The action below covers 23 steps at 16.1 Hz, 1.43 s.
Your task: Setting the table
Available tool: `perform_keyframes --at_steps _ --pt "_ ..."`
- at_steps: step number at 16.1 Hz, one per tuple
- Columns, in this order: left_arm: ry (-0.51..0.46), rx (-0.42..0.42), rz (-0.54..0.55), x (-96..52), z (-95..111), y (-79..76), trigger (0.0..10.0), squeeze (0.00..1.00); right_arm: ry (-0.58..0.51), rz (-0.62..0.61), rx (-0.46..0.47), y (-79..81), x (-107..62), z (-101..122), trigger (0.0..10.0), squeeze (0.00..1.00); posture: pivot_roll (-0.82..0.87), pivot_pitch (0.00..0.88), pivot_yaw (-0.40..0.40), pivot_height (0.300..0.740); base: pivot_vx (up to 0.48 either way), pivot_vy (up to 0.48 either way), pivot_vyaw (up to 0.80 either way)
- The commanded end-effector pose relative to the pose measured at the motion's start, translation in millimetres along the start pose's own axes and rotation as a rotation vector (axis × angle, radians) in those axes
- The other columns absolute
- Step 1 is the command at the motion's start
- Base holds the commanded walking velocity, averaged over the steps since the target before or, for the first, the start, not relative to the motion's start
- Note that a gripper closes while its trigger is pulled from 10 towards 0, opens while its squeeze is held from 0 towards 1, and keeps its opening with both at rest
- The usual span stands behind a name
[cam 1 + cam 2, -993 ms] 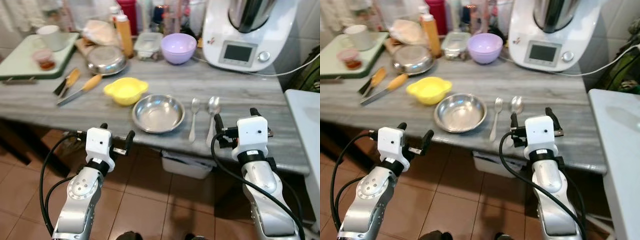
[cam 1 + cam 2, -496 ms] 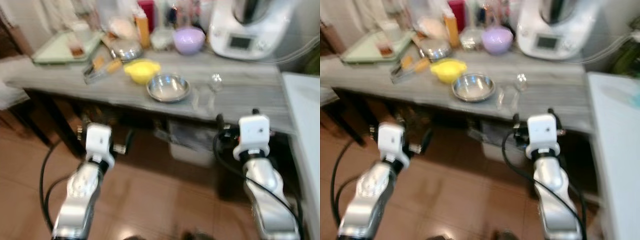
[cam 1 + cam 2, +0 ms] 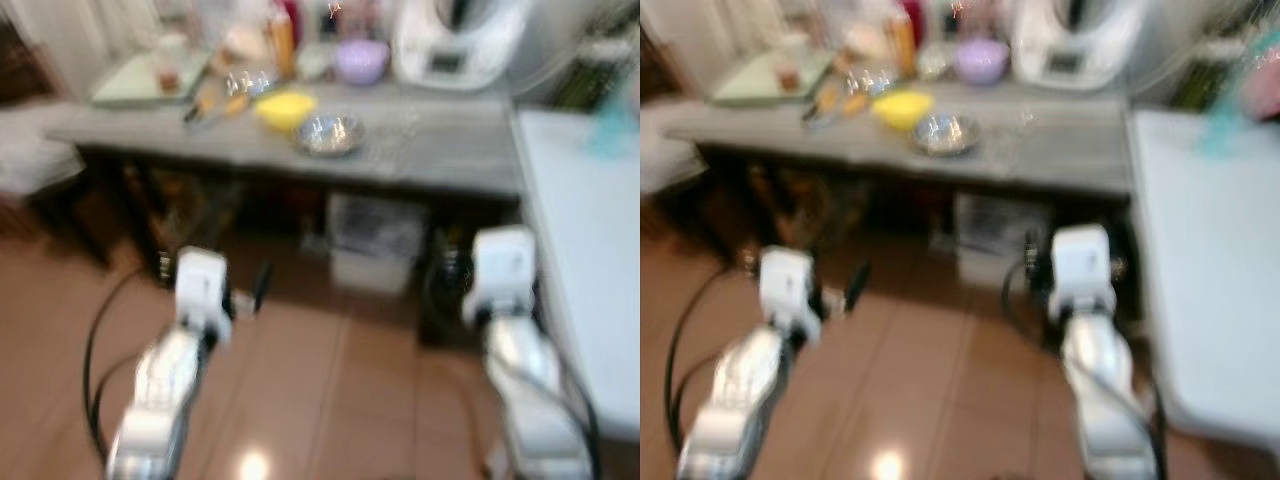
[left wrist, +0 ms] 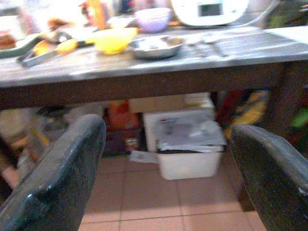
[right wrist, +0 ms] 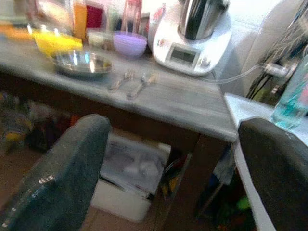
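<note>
Above, bench: upper frame, blurred.
Steel bowl: on bench, beside yellow bowl.
Spoons: beside steel bowl.
Left hand: released, empty.
Right hand: released, empty.

Silver arms, white wrist blocks, black cables, black-fingered left pincer

We hold both silver arms forward and low, side by side and well apart. Our left end effector has its two black fingers spread wide with nothing between them. Our right end effector likewise has its fingers apart and empty. The head views are blurred.
</note>
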<state>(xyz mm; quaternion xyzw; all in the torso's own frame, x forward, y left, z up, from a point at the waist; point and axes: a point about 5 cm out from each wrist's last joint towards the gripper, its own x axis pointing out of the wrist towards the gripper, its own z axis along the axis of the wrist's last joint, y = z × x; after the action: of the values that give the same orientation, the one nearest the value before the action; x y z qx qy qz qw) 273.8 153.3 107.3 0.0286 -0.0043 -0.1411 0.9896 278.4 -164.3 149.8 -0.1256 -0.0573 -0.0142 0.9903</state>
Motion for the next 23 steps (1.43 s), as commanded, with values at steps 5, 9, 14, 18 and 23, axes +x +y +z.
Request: perform_keyframes --at_steps 5,9,14,18,23 --pt "-0.047 -0.011 -0.048 3.6 7.6 -9.2 10.0 0.00 -0.023 -0.003 -0.007 0.6 4.8 5.4 10.0 0.33 -0.01 0.089 0.052 0.740 0.000 0.000 0.00" --pt "-0.062 -0.038 -0.082 5.8 9.9 -13.8 10.0 0.00 -0.004 -0.016 0.024 -1.6 6.5 3.5 10.0 0.01 -0.01 0.090 0.052 0.740 0.000 -0.188 0.00" --pt "-0.063 -0.055 -0.105 8.4 12.0 -19.9 10.0 0.00 -0.009 -0.020 0.017 -8.1 9.8 5.2 10.0 0.00 -0.01 0.106 0.056 0.740 0.000 -0.480 0.00" --pt "-0.071 -0.041 -0.125 10.3 17.9 -19.2 10.0 0.00 -0.022 -0.031 -0.005 -19.6 13.6 7.3 10.0 0.00 -0.01 0.123 0.077 0.740 0.000 -0.480 0.00" --pt "-0.049 -0.042 -0.078 7.3 11.4 -11.7 10.0 0.00 -0.025 -0.033 -0.012 -22.6 19.0 10.4 10.0 0.00 0.01 0.098 0.025 0.740 0.000 -0.480 0.00"
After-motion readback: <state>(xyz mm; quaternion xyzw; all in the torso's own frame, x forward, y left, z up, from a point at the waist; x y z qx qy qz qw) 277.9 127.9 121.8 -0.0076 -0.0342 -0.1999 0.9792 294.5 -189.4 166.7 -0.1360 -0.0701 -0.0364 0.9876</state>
